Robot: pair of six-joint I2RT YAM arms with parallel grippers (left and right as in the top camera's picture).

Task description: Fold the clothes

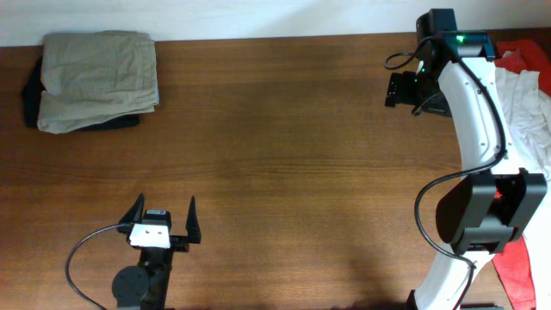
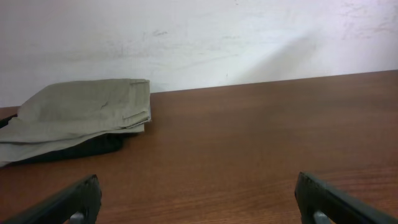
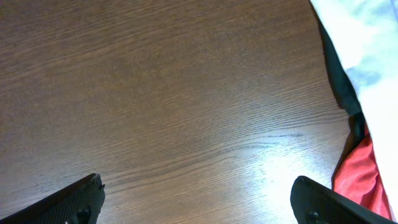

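Left tool (image 1: 165, 201) fingers spread wide, nothing between them. Folded khaki shorts (image 1: 99, 79) well ahead, off to its left, on counter (image 1: 284, 146). Black garment (image 2: 81, 148) beneath; left wrist view shows it as thick dark layer. Right tool (image 3: 199, 208) also spread, empty. White garment (image 3: 367, 43) just right of it, overlapping red garment (image 3: 357, 177). Dark cloth edge (image 3: 341, 81) visible only from right wrist.

Brown wood-grain table (image 1: 275, 155). At far left corner, black garment (image 1: 31, 99) flat on the wood, beneath folded khaki shorts (image 1: 99, 77). At right edge, loose heap of white garment (image 1: 529, 103) and red garment (image 1: 521, 275), well apart from the folded stack.
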